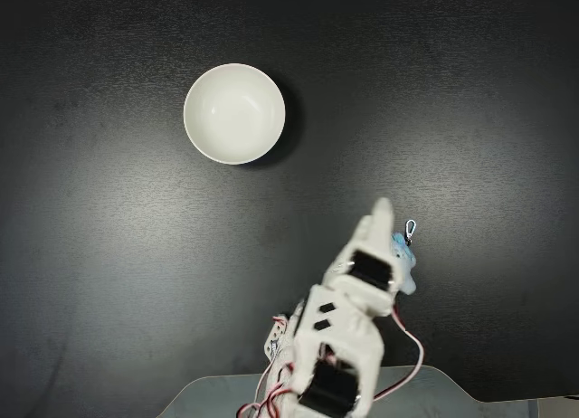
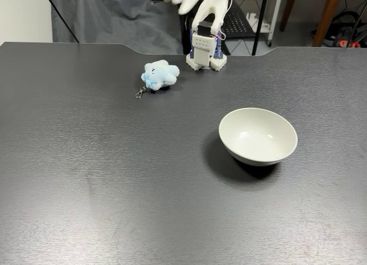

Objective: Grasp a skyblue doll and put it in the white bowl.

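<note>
We see the round glossy white bowl on the black table, nearest us. The fluffy skyblue doll lies well apart beside the arm's base. We cannot tell how the white gripper's fingers stand.

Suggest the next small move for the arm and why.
Probably lower the gripper onto the skyblue doll and centre the jaws over it. The doll lies on the black table near the arm's base, ungrasped; from above, the arm covers most of it. The white bowl is empty and stands well apart. Whether the jaws are open is unclear.
</note>
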`<control>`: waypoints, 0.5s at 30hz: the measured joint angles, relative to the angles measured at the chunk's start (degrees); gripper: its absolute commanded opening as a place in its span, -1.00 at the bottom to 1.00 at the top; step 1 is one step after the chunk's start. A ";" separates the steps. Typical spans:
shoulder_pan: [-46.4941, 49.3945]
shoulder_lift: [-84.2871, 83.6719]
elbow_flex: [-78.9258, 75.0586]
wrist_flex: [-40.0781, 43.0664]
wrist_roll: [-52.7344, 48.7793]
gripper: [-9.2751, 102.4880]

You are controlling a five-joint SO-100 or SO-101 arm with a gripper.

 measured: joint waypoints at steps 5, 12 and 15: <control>16.17 -10.11 0.00 0.00 0.00 -0.54; 33.13 -21.01 0.00 0.00 0.00 -0.54; 37.62 -23.64 0.00 0.00 0.00 -0.54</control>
